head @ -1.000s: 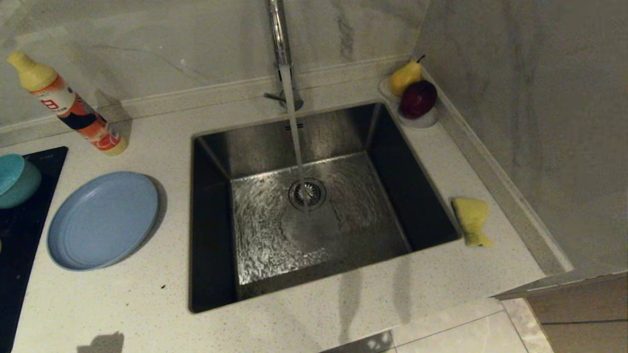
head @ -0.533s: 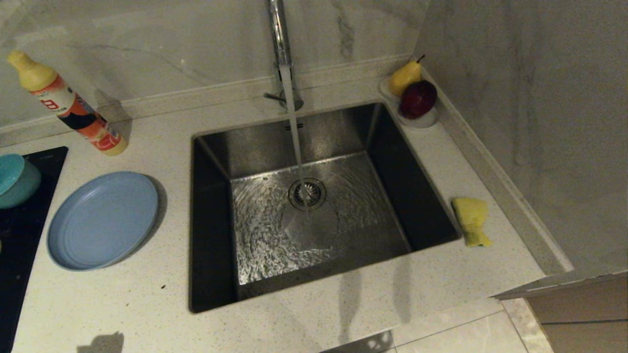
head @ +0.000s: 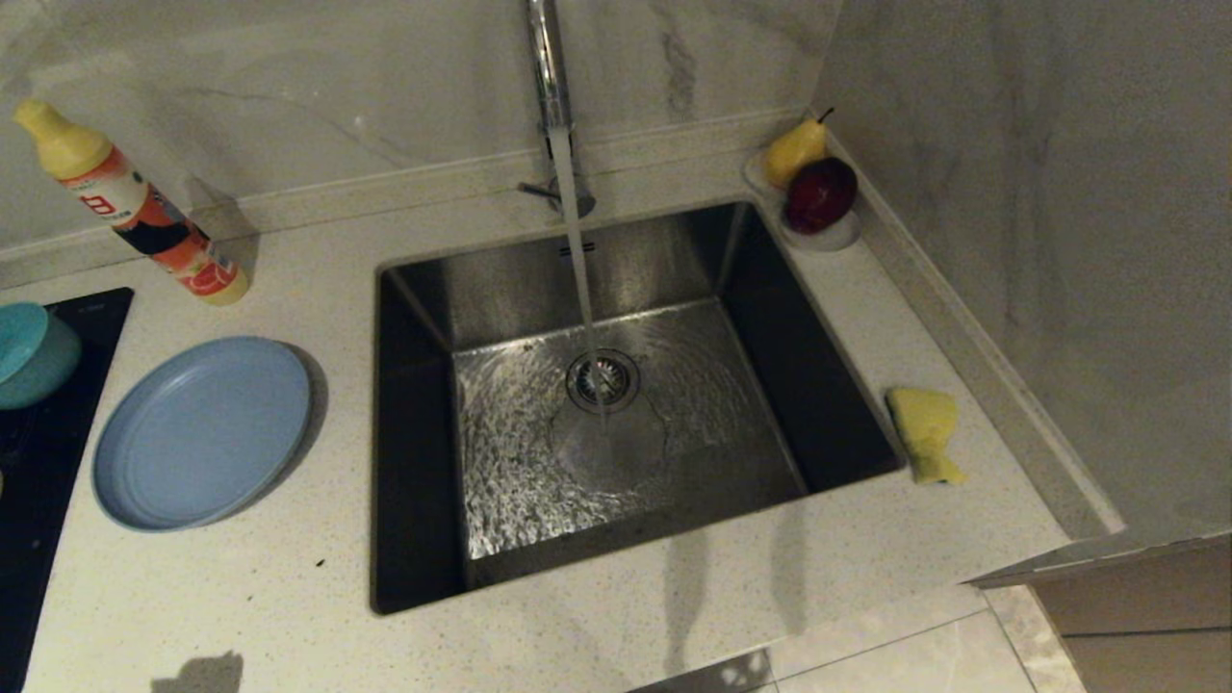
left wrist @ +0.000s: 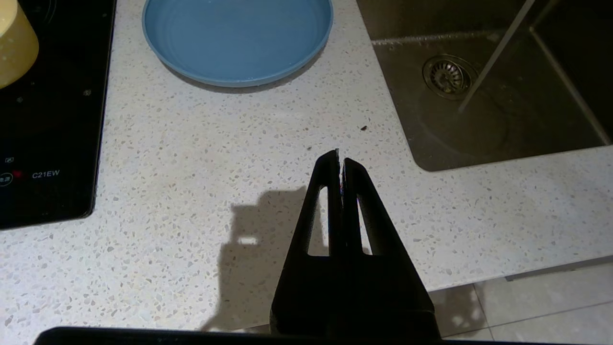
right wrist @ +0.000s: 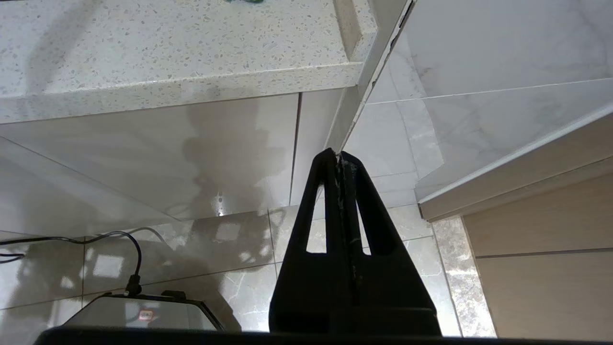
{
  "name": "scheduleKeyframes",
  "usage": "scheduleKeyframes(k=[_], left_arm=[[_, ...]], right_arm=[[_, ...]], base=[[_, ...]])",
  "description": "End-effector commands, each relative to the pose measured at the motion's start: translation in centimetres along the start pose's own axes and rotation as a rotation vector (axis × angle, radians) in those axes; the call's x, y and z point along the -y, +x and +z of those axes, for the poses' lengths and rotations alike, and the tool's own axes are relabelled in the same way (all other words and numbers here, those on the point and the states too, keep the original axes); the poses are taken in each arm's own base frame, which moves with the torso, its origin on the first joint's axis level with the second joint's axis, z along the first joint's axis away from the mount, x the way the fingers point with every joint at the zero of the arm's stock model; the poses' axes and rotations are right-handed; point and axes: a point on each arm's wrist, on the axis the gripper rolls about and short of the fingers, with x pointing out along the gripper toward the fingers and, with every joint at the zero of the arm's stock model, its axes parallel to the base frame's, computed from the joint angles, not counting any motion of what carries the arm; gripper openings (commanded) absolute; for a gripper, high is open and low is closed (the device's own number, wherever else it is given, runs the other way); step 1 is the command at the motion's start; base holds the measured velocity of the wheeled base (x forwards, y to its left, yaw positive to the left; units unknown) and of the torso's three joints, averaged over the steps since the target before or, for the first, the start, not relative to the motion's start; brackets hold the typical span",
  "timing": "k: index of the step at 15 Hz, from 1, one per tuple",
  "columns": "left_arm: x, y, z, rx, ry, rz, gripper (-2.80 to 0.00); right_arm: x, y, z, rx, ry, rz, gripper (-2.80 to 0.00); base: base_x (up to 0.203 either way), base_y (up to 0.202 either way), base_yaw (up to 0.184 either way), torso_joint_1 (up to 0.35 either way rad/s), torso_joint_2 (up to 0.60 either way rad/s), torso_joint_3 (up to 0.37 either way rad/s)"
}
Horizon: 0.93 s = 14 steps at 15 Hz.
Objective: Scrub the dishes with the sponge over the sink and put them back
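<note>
Inspector: Progress?
Clerk: None evident. Plate (head: 200,432) and teal bowl (head: 34,352) sit left of the sink (head: 616,404); sponge (head: 926,431) lies right. Left gripper (left wrist: 340,160) and right gripper (right wrist: 338,157): jaws closed, empty, clear of everything. All scrubbing remains.

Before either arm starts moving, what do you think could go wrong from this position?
1. The tap is running, so the sink floor is wet; dishes may get slippery.
2. The sponge lies close to the sink edge and might be nudged in.
3. The blue plate lies flat, offering only a low rim.
</note>
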Motion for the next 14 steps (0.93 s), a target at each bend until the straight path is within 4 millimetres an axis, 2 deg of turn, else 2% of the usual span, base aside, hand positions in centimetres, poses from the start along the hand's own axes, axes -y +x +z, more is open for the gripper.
scheduleKeyframes(k=[1, 3, 4, 6, 7, 9, 11, 14], left_arm=[[0.0, 0.2, -1.1, -0.04, 0.0, 0.002, -2.8], [0.0, 0.1, -0.7, -0.025, 0.008, 0.01, -2.8], [0.0, 0.0, 0.3, -0.002, 0.021, 0.018, -2.8], [0.1, -0.2, 4.5, 0.045, 0.062, 0.034, -2.8], [0.2, 0.2, 7.3, 0.059, 0.091, 0.038, -2.8], [0.5, 1.9, 12.0, 0.055, 0.129, 0.008, -2.8], [0.9, 6.3, 15.1, -0.052, 0.125, -0.084, -2.8], [1.6, 15.6, 18.2, -0.216, 0.027, -0.193, -2.8]], right_arm=[[0.0, 0.0, 0.0, 0.001, 0.0, 0.001, -2.8], [0.0, 0.0, 0.0, 0.0, 0.0, 0.002, -2.8], [0.0, 0.0, 0.0, 0.0, 0.002, 0.002, -2.8], [0.0, 0.0, 0.0, 0.0, 0.002, 0.001, -2.8], [0.0, 0.0, 0.0, 0.0, 0.004, 0.002, -2.8], [0.0, 0.0, 0.0, 0.001, 0.002, 0.001, -2.8], [0.0, 0.0, 0.0, 0.0, 0.01, 0.002, -2.8], [0.0, 0.0, 0.0, 0.0, 0.012, 0.002, -2.8]], base=[[0.0, 0.0, 0.0, 0.0, 0.0, 0.0], [0.0, 0.0, 0.0, 0.0, 0.0, 0.0], [0.0, 0.0, 0.0, 0.0, 0.0, 0.0], [0.0, 0.0, 0.0, 0.0, 0.0, 0.0], [0.0, 0.0, 0.0, 0.0, 0.0, 0.0], [0.0, 0.0, 0.0, 0.0, 0.0, 0.0], [0.0, 0.0, 0.0, 0.0, 0.0, 0.0], [0.0, 0.0, 0.0, 0.0, 0.0, 0.0]])
